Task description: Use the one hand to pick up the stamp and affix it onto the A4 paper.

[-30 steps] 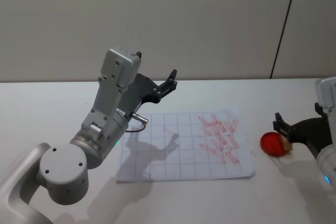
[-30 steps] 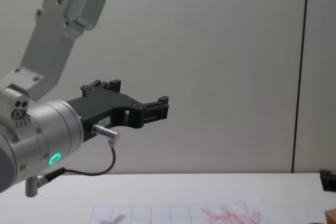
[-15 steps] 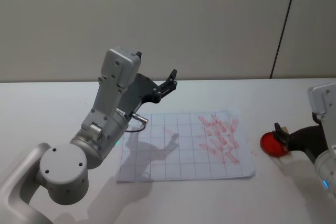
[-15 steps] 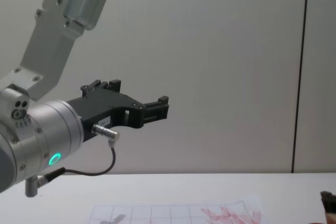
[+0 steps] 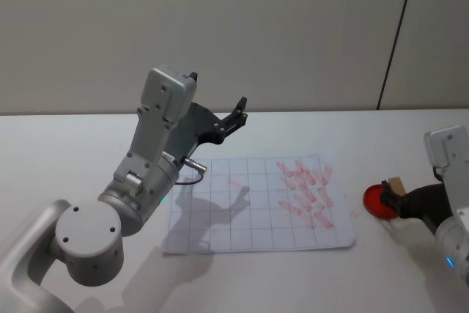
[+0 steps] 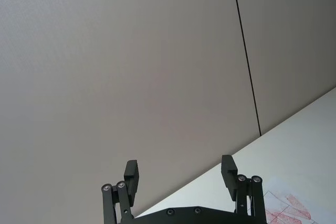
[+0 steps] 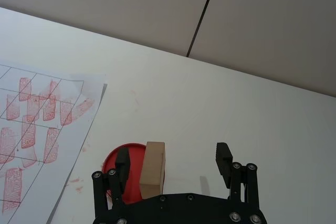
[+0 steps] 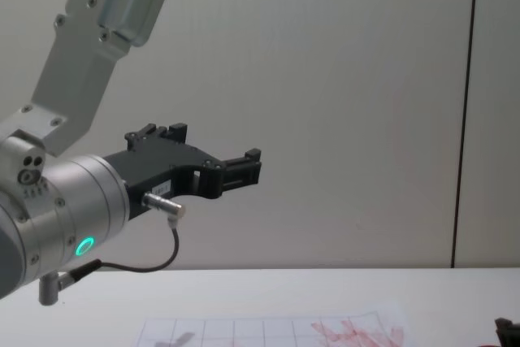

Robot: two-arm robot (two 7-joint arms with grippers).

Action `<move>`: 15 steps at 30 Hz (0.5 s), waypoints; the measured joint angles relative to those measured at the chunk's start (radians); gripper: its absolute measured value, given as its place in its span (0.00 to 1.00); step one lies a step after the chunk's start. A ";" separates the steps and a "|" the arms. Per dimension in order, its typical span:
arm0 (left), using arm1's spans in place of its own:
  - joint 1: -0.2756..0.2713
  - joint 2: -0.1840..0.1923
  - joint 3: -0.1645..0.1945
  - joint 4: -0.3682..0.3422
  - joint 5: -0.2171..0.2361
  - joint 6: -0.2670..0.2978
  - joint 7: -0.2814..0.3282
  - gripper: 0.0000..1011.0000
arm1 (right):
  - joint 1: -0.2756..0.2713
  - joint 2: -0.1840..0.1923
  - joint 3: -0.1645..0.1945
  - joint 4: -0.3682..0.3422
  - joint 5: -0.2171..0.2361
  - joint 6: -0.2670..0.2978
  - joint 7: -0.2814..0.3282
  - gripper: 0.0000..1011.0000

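The stamp [image 7: 153,170], a small light-brown wooden block, stands upright on a round red ink pad [image 7: 125,157] to the right of the A4 paper [image 5: 256,207]. My right gripper [image 7: 173,165] is open around the stamp, which sits close beside one finger [image 7: 122,170] and well clear of the other. In the head view the stamp [image 5: 396,184] pokes up behind the right gripper [image 5: 391,200] at the ink pad [image 5: 375,200]. The gridded paper [image 7: 31,129] carries many red marks on its right part. My left gripper [image 5: 239,111] hangs open, high above the paper's far edge.
The white table [image 5: 66,159] runs back to a beige wall. My left arm's big grey joints [image 5: 139,188] cover the table left of the paper. The left gripper [image 8: 244,166] shows high in the chest view, and open in its own wrist view [image 6: 179,174].
My right gripper has sunk lower at the ink pad and its wrist has shifted left. The stamp now shows standing between its fingers. The left arm has not moved.
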State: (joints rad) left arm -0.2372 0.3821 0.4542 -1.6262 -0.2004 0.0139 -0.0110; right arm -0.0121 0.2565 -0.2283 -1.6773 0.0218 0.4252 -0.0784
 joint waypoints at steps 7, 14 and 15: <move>0.000 0.000 0.000 0.000 0.000 0.000 0.000 0.99 | 0.011 -0.011 -0.003 0.031 -0.012 -0.022 0.012 0.99; 0.000 0.000 0.000 0.000 0.000 0.000 0.000 0.99 | 0.022 -0.023 -0.007 0.057 -0.024 -0.038 0.022 0.99; 0.000 0.000 0.000 0.000 0.000 0.000 0.000 0.99 | 0.024 -0.025 -0.007 0.063 -0.026 -0.040 0.024 0.99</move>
State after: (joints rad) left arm -0.2371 0.3821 0.4542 -1.6262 -0.2004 0.0138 -0.0109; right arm 0.0122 0.2314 -0.2356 -1.6143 -0.0040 0.3854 -0.0547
